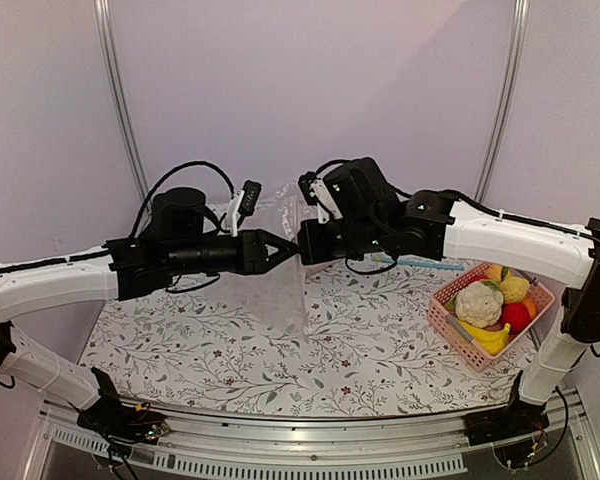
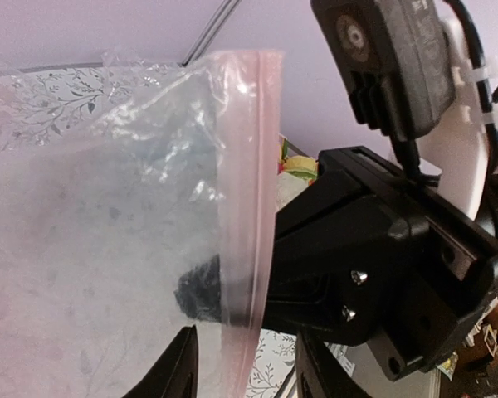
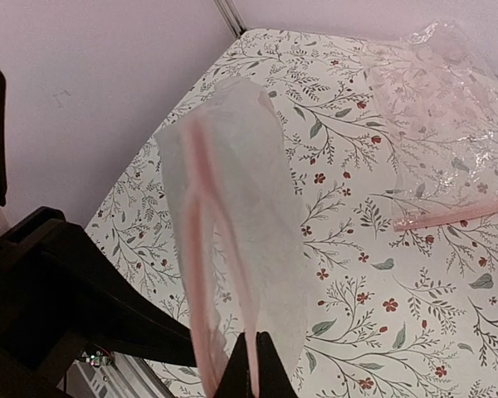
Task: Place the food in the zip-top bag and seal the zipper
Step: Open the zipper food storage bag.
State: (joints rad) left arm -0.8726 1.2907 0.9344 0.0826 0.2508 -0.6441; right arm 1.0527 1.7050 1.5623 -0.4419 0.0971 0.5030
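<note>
The zip-top bag (image 1: pixel 275 290) hangs between the two arms above the middle of the table, crinkly and see-through. Its zipper (image 2: pixel 245 207) shows as a pale pink strip along the mouth edge. My right gripper (image 3: pixel 251 365) is shut on that strip (image 3: pixel 201 249), holding the bag (image 3: pixel 249 215) up. My left gripper (image 2: pixel 247 369) faces it, jaws apart on either side of the strip without touching it. In the top view the two grippers (image 1: pixel 288 248) (image 1: pixel 302 250) nearly meet. The food, a white cauliflower (image 1: pixel 477 302), a banana (image 1: pixel 485 338) and a red fruit (image 1: pixel 517 316), lies in the pink basket (image 1: pixel 442 318).
A second clear bag (image 3: pixel 448 124) lies flat on the flowered tablecloth behind the right arm. The basket stands at the table's right edge. The right arm's black body (image 2: pixel 382 265) fills the space just beyond my left fingers.
</note>
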